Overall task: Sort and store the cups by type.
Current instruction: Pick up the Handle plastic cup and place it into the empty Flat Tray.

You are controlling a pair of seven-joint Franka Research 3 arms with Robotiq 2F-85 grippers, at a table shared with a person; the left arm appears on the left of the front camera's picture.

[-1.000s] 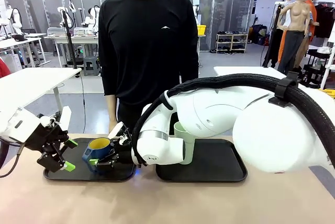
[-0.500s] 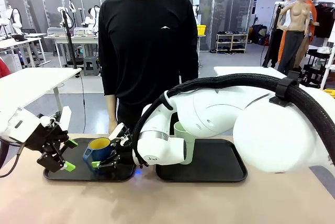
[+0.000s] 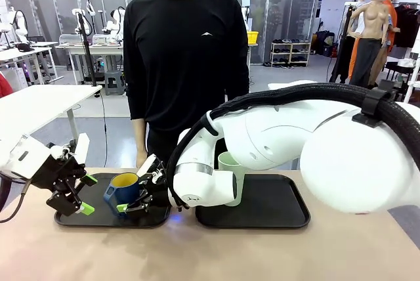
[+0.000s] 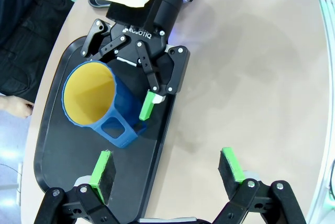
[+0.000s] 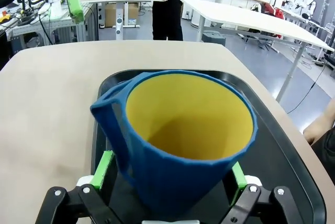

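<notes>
Standing between the right tool's (image 4: 137, 87) spread fingers: blue mug (image 4: 97, 103).

The left tray (image 3: 72, 218) is crowded: the blue mug (image 3: 123, 187) stands on it with the right claw (image 3: 134, 201) straddling it, a green pad close on either side. The right arm (image 3: 275, 153) lies low across the middle, blocking the way over the tray seam and hiding most of the mint tumbler (image 3: 231, 177) on the right tray (image 3: 289, 209). The left claw (image 3: 80, 194) hangs spread at the left tray's outer end. The near tabletop (image 3: 210, 255) is bare, as is the right tray's right half.
</notes>
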